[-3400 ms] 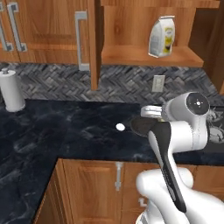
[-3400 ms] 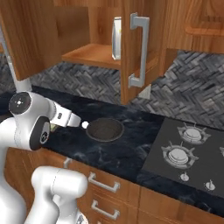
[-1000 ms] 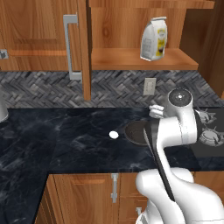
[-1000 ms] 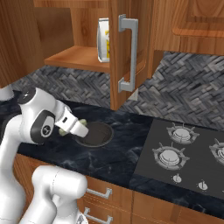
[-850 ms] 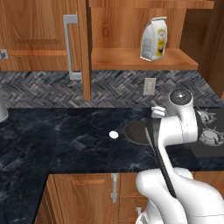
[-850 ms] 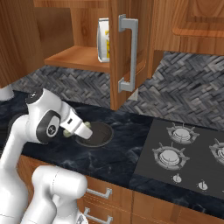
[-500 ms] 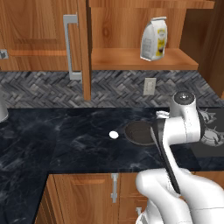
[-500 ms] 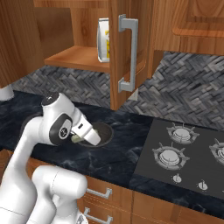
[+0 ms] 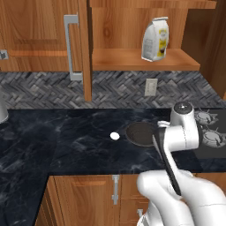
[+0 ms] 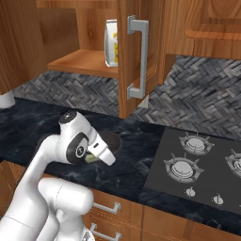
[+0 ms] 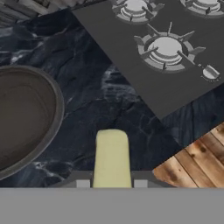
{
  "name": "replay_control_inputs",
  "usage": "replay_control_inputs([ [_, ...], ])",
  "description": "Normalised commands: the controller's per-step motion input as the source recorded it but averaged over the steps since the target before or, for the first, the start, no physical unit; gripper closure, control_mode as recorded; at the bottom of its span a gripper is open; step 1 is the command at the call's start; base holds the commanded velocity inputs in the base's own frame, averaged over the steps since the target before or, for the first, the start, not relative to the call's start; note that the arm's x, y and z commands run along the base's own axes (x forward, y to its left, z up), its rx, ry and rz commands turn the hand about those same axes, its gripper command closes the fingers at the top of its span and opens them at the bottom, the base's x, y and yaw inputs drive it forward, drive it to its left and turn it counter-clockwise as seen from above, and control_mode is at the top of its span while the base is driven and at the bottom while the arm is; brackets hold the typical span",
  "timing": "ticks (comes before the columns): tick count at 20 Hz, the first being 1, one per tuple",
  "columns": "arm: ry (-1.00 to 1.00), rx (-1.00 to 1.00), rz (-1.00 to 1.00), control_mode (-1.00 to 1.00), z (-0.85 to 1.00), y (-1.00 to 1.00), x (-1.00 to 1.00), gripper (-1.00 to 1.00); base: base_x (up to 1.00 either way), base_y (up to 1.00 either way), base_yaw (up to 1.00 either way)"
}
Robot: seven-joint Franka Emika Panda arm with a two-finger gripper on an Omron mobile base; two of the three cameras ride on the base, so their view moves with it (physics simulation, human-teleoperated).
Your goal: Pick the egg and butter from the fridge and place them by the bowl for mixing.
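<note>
A pale yellow butter [image 11: 111, 156] stick is pinched between my gripper [image 11: 111, 184] fingertips, just above the dark counter. Close to its left in the hand view lies the round dark bowl [image 11: 24, 118]. From the right base view, the gripper [image 10: 95, 157] hangs low at the bowl's [image 10: 112, 140] near edge, with the butter [image 10: 90, 159] showing under it. In the left base view, the small white egg [image 9: 114, 136] rests on the counter just left of the bowl [image 9: 141, 133], and the arm covers the hand. The fridge is out of view.
A black stove top [image 10: 197, 164] with burners [image 11: 167, 48] lies right of the bowl. A cabinet door [image 10: 136, 56] stands open above the counter, and a white-and-yellow bag [image 9: 155, 39] sits on the shelf. The counter's dark front edge [image 11: 197, 162] is close to the gripper.
The arm has swung right and down, carrying the butter from left of the bowl to the bowl's near side, low over the counter. The egg and bowl have not moved.
</note>
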Motion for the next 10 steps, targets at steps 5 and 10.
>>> replay_control_inputs([
  [5, 0.21, 0.01, 0.0, -1.0, -0.25, -0.2, 0.39, 1.0, 0.0, 0.0, 0.0],
  [10, 0.13, 0.0, 0.0, -1.0, -0.17, -0.17, 0.42, 1.0, 0.0, 0.0, 0.0],
])
